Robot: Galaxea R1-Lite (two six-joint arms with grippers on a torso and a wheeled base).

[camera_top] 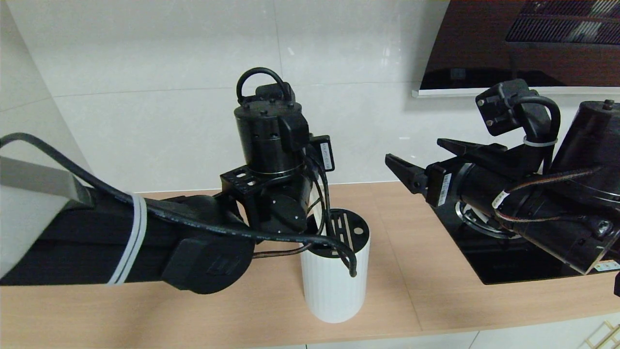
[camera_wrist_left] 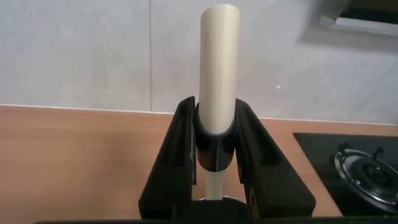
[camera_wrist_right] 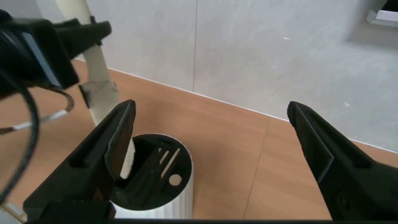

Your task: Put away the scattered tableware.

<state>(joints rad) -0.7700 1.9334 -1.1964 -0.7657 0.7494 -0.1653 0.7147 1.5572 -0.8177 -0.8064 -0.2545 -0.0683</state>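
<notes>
l jaws clamp cream handle (camera_wrist_left: 219, 74) upright betw them, over holder (camera_top: 334, 286), r jaws wide

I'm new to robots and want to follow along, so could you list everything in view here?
holder: one, white and ribbed with a black slotted lid, standing upright on the counter.
utensil handle: one, cream, upright above the holder, its lower end at the holder's lid.
counter: one, light wood, running along the wall.
stove: one, black glass with a burner, set in the counter to the right.
hood: one, dark, on the wall above the stove.
wall: white tiles behind the counter.
left claw: one, black, shut on the utensil handle above the holder.
right claw: one, black, open and empty, in the air right of the holder.
</notes>
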